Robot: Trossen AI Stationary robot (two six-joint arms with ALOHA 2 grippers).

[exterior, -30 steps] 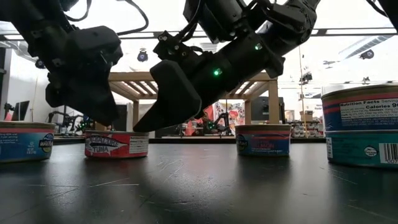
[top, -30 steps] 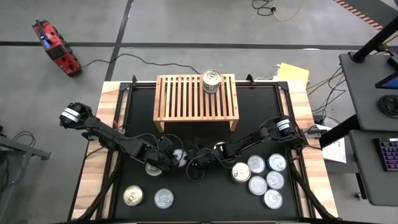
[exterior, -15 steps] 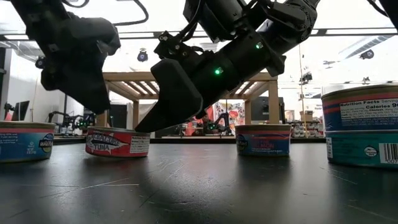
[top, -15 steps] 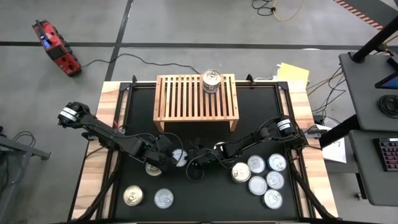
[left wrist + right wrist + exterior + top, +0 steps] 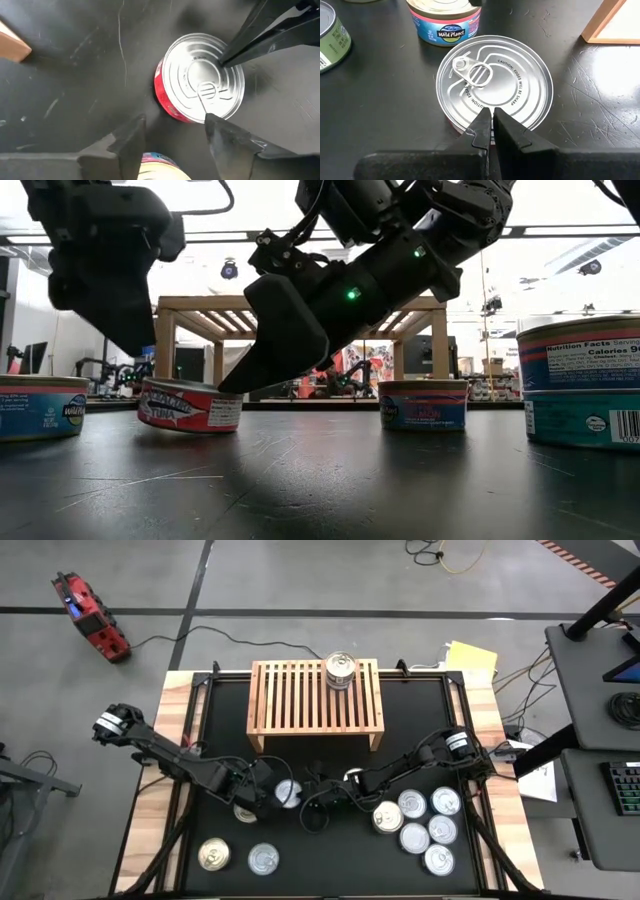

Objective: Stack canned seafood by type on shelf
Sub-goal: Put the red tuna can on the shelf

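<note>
Shelf (image 5: 300, 695) top mostly free w/ one tin (image 5: 340, 670) at its right end, but right gripper (image 5: 303, 792) tips crowd the red tin (image 5: 287, 792), blocking approach from that side.

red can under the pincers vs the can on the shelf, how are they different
The red can sits on the black table; the shelf can stands on the slatted shelf. The red can is flat and looks slightly tilted in the low view; the shelf can looks taller. The shut right pincer touches the red can's lid and the open left pincer hovers beside it; nothing is near the shelf can. Both have silver lids.
</note>
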